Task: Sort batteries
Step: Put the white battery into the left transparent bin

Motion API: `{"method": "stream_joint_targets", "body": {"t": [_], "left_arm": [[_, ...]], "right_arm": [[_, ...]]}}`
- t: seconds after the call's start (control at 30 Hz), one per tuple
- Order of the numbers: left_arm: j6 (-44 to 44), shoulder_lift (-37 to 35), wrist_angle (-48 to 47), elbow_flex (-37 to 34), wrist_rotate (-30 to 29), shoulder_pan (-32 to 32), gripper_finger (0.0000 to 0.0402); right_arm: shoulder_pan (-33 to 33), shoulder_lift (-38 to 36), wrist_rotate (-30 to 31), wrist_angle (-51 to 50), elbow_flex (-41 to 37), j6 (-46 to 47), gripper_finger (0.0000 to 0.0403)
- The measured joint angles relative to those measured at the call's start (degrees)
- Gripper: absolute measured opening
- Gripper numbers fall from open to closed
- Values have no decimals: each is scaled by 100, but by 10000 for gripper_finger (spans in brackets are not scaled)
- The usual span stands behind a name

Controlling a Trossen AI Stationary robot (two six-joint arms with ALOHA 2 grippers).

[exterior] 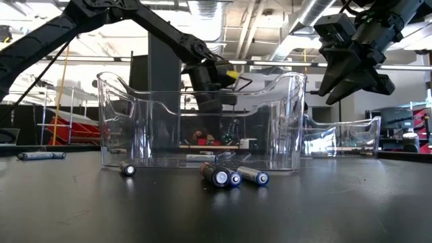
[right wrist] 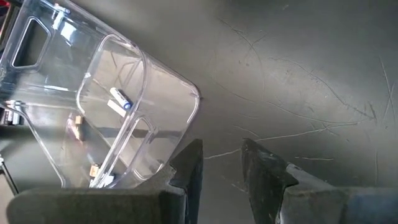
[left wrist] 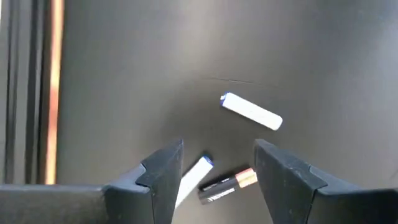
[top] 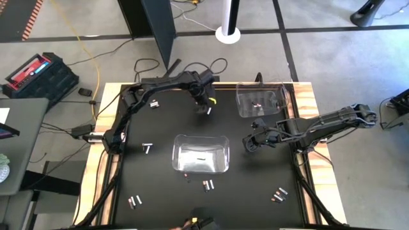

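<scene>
Upper centre of the high view, the left gripper (top: 206,106) hovers spread wide, empty, over three batteries (left wrist: 250,111) lying close together; closing there risks pinching two. Mid-right, the right gripper (top: 248,144) hangs part-open, empty. Black surface (top: 153,185); grey workshop floor beyond.
</scene>
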Motion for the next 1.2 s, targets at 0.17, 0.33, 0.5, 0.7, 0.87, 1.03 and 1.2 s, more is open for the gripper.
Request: {"method": "stream_joint_targets", "body": {"t": [0.17, 0.33, 0.5, 0.7, 0.87, 1.03, 1.2], "left_arm": [[-1233, 0, 65, 28, -157, -118, 189], [-1911, 0, 314, 31, -257, -289, 189], [-2608, -4, 354, 33, -471, -331, 189], [-3242, -4, 385, 33, -441, -256, 189], [-3671, -4, 394, 35, -418, -334, 189], [-3931, -4, 366, 18, -559, -373, 189], [-4043, -4, 260, 15, -634, -362, 189]], "right_arm": [[0, 0, 0, 1, 0, 0, 127], [-2, 0, 0, 0, 0, -45, 127], [9, 0, 0, -2, 0, -46, 127], [103, 0, -2, 0, 0, -46, 127], [160, 0, -5, 0, 0, -45, 127], [157, 0, -13, 0, 0, -46, 127], [157, 0, -13, 0, 0, -55, 127]]}}
